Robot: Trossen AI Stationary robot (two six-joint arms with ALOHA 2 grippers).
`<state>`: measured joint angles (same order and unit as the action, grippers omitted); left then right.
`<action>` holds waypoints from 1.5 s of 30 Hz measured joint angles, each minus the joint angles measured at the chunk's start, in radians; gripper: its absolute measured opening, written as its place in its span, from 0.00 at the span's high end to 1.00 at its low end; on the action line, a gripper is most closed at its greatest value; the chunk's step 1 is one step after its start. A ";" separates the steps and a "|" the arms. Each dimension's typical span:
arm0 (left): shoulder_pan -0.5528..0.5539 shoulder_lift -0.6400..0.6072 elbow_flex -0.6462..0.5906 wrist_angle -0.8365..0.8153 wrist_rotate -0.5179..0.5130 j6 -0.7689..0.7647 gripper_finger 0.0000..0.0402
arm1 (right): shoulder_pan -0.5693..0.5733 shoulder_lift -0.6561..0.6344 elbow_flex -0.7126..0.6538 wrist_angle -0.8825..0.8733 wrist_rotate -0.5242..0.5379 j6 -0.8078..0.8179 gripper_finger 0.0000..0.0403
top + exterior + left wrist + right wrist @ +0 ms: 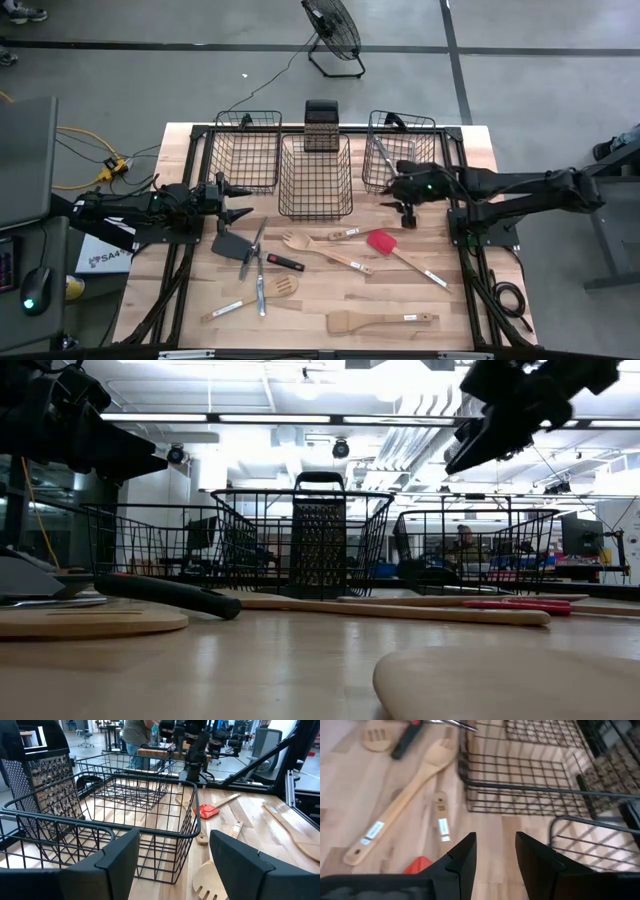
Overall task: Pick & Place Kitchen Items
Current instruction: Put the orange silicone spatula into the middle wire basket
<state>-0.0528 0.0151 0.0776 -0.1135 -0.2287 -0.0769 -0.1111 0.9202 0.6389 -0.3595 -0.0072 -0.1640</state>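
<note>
two dark, matte black jointed arms; each gripper (172,865) (495,860) carries two flat, angular black fingers; green indicator light near each wrist.

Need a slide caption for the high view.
Two dark arms flank three black wire baskets; wooden utensils and a red spatula lie on the pale wooden table.
</note>
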 joint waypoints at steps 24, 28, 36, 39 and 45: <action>0.000 0.000 0.000 0.000 0.000 0.000 0.41 | 0.110 -0.405 -0.495 0.470 -0.068 0.059 0.68; 0.000 0.000 0.000 0.000 0.000 0.000 0.41 | 0.145 -0.461 -0.551 0.554 -0.074 0.074 0.68; 0.000 0.000 0.000 0.000 0.000 0.000 0.41 | 0.194 -0.560 -0.624 0.611 -0.071 0.095 0.68; 0.000 0.000 0.000 0.000 0.000 0.000 0.41 | 0.199 -0.581 -0.625 0.598 -0.071 0.133 0.68; 0.000 0.000 0.000 0.000 0.000 0.000 0.41 | 0.199 -0.596 -0.625 0.592 -0.072 0.143 0.68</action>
<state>-0.0525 0.0151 0.0776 -0.1139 -0.2287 -0.0768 0.0875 0.3240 0.0139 0.2323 -0.0795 -0.0207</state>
